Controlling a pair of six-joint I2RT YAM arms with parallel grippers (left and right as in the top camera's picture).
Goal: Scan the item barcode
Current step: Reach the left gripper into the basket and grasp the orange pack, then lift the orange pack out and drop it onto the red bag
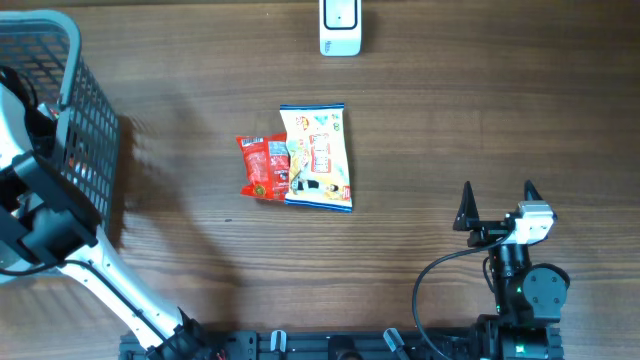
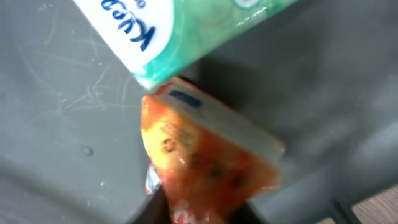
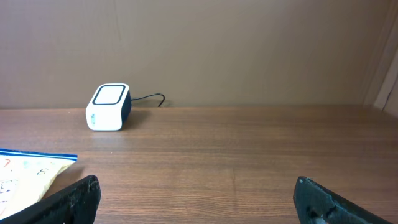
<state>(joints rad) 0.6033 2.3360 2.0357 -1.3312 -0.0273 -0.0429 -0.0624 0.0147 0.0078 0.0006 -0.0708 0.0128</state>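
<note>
Fingers, left gripper (image 2: 183, 214): closed almost completely on the lower end of the orange packet (image 2: 205, 162). You can see the packet run down into the grip at the bottom of the wrist view. The fingertips themselves do not show clearly.
Fingers, right gripper (image 1: 498, 190): spread wide and holding nothing, over bare table (image 1: 450, 100) at the near right.
Basket (image 1: 95, 110): stands at the far left of the table. Your left arm reaches down into it.
Green pack (image 2: 186, 31): lies slanted in the basket, its corner meeting the top edge of the orange packet.
Yellow packet (image 1: 318, 155): lies flat mid-table and is not in hand.
Red packet (image 1: 263, 166): lies flat, touching the left side of the yellow packet.
Orange packet: this is the item being picked. It sits tilted on the grey basket floor.
Scanner (image 1: 340, 28): sits at the far edge of the table, well apart from the basket.
Step in hand: judged to be the grasp, with the item not yet raised out of the basket.
Next move: lift straight up, clear of the green pack and the basket wall. Then move the item within the basket and let go there. No barcode is visible.
</note>
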